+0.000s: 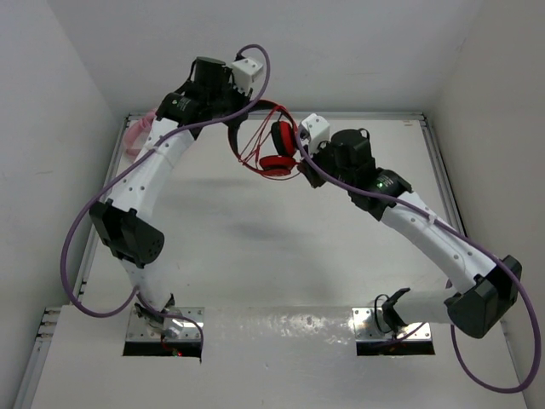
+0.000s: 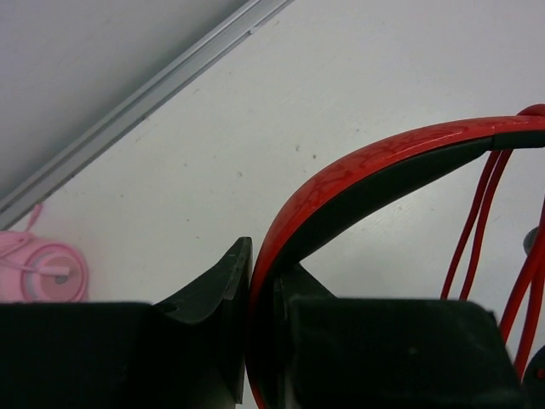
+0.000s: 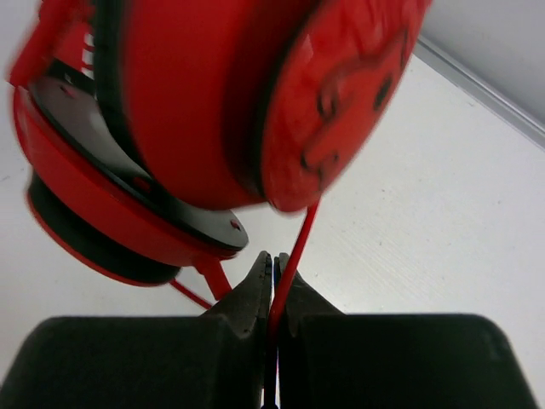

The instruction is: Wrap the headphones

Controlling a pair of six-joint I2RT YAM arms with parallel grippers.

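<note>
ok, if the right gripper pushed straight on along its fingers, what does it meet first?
The red earcups: they hang right ahead of the right gripper, which is shut on the red cable. Gap looks small, but depth is hard to judge from the wrist view.

Top external view: fixed high and behind both arm bases, looking down and forward over the whole counter (image 1: 255, 247) from a distance.

Left wrist view: mounted just behind the left claw (image 2: 262, 274), looking along its fingers at very close range, across the counter to an edge rail (image 2: 145, 102).

Right wrist view: mounted likewise behind the right claw (image 3: 272, 266), equally close.

All three views share the headphones (image 1: 277, 149). The top and left wrist views also share the pink coil (image 1: 139, 129).
</note>
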